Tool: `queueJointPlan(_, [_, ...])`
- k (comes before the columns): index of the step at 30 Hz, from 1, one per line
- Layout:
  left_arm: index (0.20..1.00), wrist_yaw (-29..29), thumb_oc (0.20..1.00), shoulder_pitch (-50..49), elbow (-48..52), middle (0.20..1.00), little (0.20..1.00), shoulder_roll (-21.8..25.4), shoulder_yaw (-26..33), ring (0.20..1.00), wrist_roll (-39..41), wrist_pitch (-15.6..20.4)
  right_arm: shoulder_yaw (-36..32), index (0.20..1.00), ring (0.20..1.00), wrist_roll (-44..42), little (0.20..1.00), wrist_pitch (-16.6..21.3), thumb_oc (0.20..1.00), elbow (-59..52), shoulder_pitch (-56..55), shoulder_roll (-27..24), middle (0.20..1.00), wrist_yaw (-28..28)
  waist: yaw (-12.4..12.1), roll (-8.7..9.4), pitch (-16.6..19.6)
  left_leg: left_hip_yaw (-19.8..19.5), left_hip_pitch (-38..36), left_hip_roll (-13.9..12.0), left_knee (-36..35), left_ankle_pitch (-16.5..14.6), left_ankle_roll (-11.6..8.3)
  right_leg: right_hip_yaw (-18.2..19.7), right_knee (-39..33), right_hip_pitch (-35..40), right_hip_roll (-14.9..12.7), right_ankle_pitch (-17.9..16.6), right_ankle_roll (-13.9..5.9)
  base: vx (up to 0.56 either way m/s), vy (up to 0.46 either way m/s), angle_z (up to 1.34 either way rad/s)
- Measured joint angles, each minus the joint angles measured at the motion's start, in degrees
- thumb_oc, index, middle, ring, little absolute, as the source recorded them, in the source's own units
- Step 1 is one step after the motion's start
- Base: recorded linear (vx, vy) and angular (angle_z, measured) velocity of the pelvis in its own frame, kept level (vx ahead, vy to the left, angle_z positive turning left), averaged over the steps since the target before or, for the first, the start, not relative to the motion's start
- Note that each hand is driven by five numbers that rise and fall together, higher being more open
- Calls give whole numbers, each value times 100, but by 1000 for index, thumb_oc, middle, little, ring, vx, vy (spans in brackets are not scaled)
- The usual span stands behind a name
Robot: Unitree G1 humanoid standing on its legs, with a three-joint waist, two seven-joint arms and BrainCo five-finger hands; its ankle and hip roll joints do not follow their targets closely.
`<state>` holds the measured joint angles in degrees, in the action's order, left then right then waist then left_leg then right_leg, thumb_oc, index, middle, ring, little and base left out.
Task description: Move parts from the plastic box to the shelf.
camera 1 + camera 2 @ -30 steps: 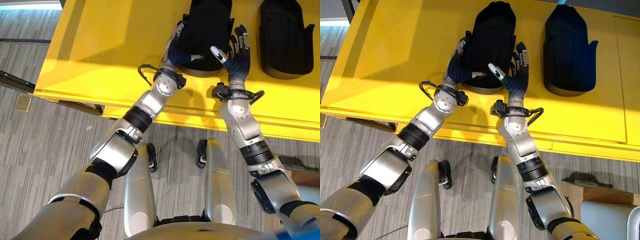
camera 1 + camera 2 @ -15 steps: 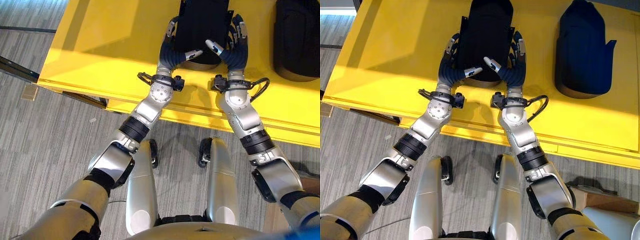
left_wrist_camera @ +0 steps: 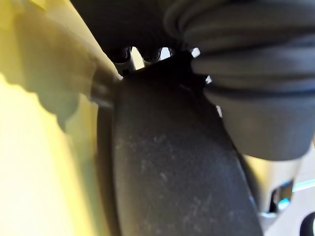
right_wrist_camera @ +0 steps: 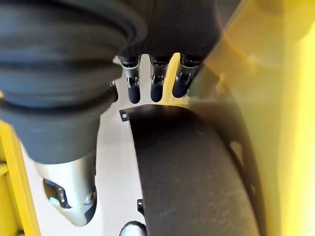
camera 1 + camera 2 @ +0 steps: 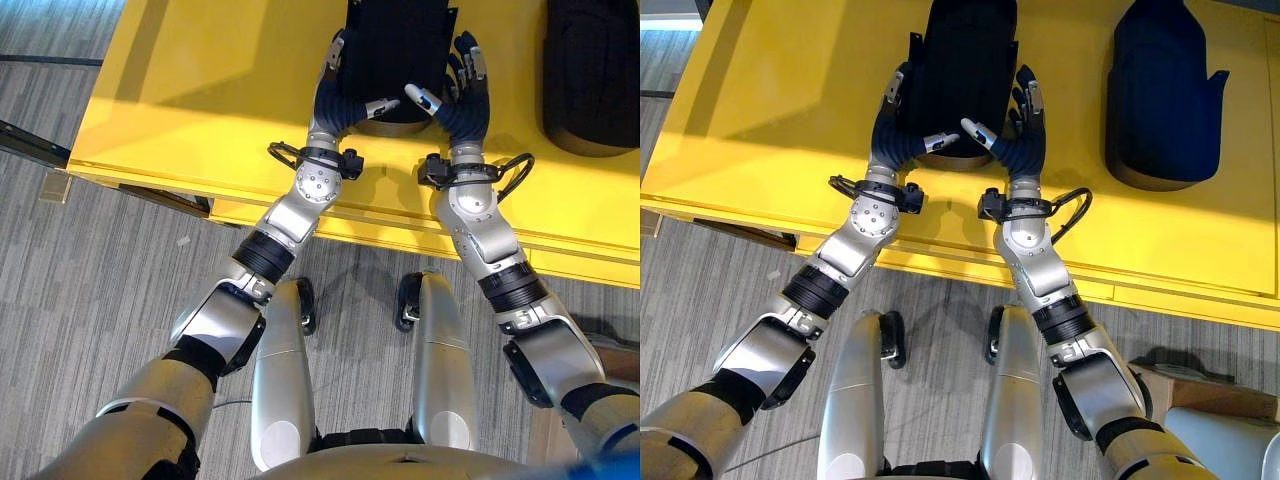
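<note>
Left hand (image 5: 902,140) and right hand (image 5: 1015,140) cup the black part (image 5: 962,70) from either side, fingers alongside it, thumbs reaching in over its near end.

The part lies at top centre of the eye views on the yellow shelf (image 5: 770,130), its long axis running away from the robot, rounded end nearest. A second part (image 5: 1162,95) sits well apart at upper right. Grey striped carpet (image 5: 90,300) fills the lower frame, with a brown box (image 5: 1200,385) at lower right. The right wrist view adds straight fingers (image 4: 156,86) beside the part's curved black wall (image 4: 192,172); the left wrist view shows that wall (image 3: 172,167) up close against yellow.
</note>
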<state>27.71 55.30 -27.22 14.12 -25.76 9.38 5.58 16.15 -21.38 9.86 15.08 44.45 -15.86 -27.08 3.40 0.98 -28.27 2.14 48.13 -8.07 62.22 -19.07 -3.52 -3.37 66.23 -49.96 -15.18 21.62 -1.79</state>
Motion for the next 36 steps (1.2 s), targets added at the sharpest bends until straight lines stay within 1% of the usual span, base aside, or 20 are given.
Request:
queueJointPlan(6, [1000,-8,1000,0,26,1000,1000,15,3,1000,1,8,0,1000,1000,-4,1000,16,1000,-27,2,-1,1000,-2,-7,-1,2,2,9,-1,-2,0,0,8,3,-19,-4,5,9,0,0,0])
queueJointPlan(9, [1000,-33,1000,4,168,1000,1000,135,-1,1000,-82,-83,-3,1000,1000,12,1000,22,1000,-78,3,-51,1000,-15,-9,-3,3,10,49,1,9,1,-1,10,31,-68,-12,3,16,0,0,0])
queueJointPlan(13, [1000,-29,1000,7,426,1000,1000,489,16,1000,-404,-158,-31,1000,1000,19,1000,46,1000,-224,7,-76,1000,-65,-11,-5,2,21,88,7,35,0,-3,14,95,-125,-22,18,39,0,0,0])
queueJointPlan(15, [1000,-11,1000,8,725,1000,1000,722,176,1000,-459,-166,-54,1000,1000,21,1000,50,1000,-423,11,-116,1000,-93,-11,-12,-1,20,85,4,45,1,-4,13,121,-126,-31,28,49,0,0,0])
queueJointPlan(16, [1000,17,1000,10,1025,1000,1000,955,326,1000,-671,-163,-95,1000,1000,27,1000,65,1000,-593,12,-117,1000,-111,-15,-17,-3,18,81,3,46,1,-5,14,132,-126,-31,31,51,0,0,0])
queueJointPlan(18, [1000,36,1000,16,1286,1000,1000,1146,427,1000,-823,-145,-146,1000,1000,31,1000,66,1000,-748,8,-119,1000,-115,-29,-29,-9,14,81,3,52,2,-7,14,137,-126,-31,38,55,0,0,0])
queueJointPlan(19, [1000,160,1000,17,1640,1000,1000,1247,589,1000,-954,-123,-218,1000,1000,37,1000,99,1000,-986,7,-147,1000,-126,-72,-91,-41,9,82,3,59,3,-7,15,138,-126,-31,41,58,0,0,0])
queueJointPlan(20, [1000,228,1000,17,1746,1000,1000,1249,648,1000,-1058,-103,-211,1000,1000,47,1000,123,1000,-1049,5,-165,1000,-126,-89,-112,-51,8,82,4,62,3,-7,16,139,-126,-32,40,58,0,0,0])
queueJointPlan(24, [1000,470,1000,0,2159,1000,1000,1251,885,1000,-1138,-9,-206,1000,1000,197,1000,191,1000,-1509,-48,-226,1000,-221,-97,-122,-55,10,90,2,69,-2,-9,14,142,-130,-34,48,61,0,0,0])
queueJointPlan(26, [1000,541,1000,0,2384,1000,1000,1263,958,1000,-1292,39,-224,1000,1000,256,1000,311,1000,-1737,-59,-253,1000,-242,-101,-122,-55,11,90,1,71,-6,-11,13,143,-130,-33,51,61,0,0,0])
queueJointPlan(28, [1000,644,1000,-36,2608,1000,1000,1279,1075,1000,-1331,122,-232,1000,1000,255,1000,322,1000,-1969,-101,-259,1000,-246,-94,-122,-55,10,91,-2,71,-8,-11,13,143,-130,-31,54,61,0,0,0])
queueJointPlan(30, [1000,640,1000,-168,2987,1000,1000,1358,1132,1000,-1330,181,-267,1000,1000,256,1000,381,1000,-2321,-244,-264,1000,-255,-94,-122,-55,11,91,-3,71,-17,-17,13,143,-131,-31,64,58,0,0,0])
queueJointPlan(31, [1000,638,1000,-287,3192,1000,1000,1376,1218,1000,-1328,277,-277,1000,1000,256,1000,475,1000,-2499,-287,-265,1000,-263,-90,-122,-55,12,91,-3,72,-21,-18,14,143,-131,-29,66,56,0,0,0])
queueJointPlan(33, [1000,621,1000,-461,3344,1000,1000,1378,1257,1000,-1287,362,-281,1000,1000,258,1000,551,1000,-2697,-419,-266,1000,-250,-101,-122,-54,12,87,-3,70,-21,-19,14,142,-130,-29,67,56,0,0,0])
queueJointPlan(36, [1000,490,1000,-1126,3684,1000,1000,1316,1308,1000,-957,558,-322,1000,1000,259,1000,609,1000,-3049,-892,-265,1000,-193,-97,-121,-54,17,77,-4,57,-22,-21,12,124,-121,-30,66,56,0,0,0])
